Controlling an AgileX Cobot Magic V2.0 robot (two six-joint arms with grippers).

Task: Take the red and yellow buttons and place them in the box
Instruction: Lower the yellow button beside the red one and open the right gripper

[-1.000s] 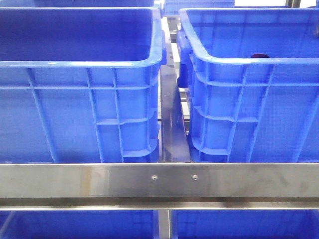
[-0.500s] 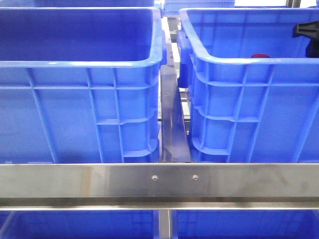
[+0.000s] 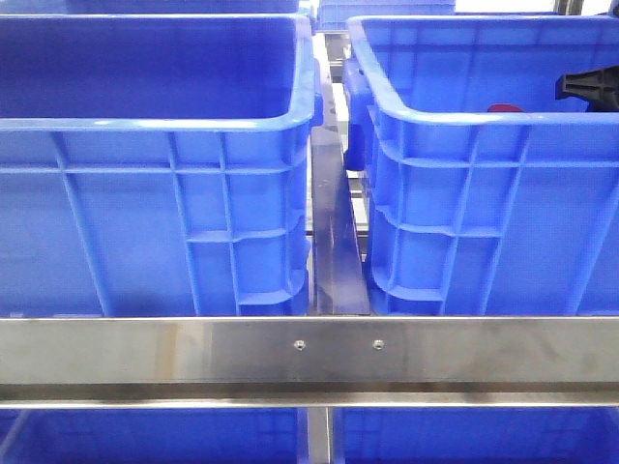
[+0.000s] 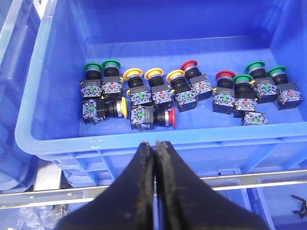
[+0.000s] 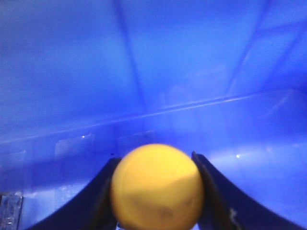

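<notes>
My right gripper (image 5: 155, 158) is shut on an orange-yellow button (image 5: 157, 189), its round top bulging between the two black fingers. Blurred blue box wall (image 5: 144, 72) fills the view behind it. In the front view that gripper (image 3: 583, 89) shows as a black part inside the right-hand box (image 3: 455, 184), near the right edge. A red button top (image 3: 503, 108) peeks just over that box's near rim. My left gripper (image 4: 152, 143) is shut on nothing, above the near rim of a supply crate (image 4: 144, 146) that holds red buttons (image 4: 169, 117) and yellow buttons (image 4: 133, 74).
Green buttons (image 4: 92, 68) lie among the others in the supply crate. A second large blue crate (image 3: 155, 193) stands at the front view's left, a metal divider (image 3: 337, 242) between the two. A steel rail (image 3: 309, 350) crosses in front, with more blue crates below.
The right gripper has come into the front view from the right edge and moved leftward inside the right-hand box. The red button top has not moved.
</notes>
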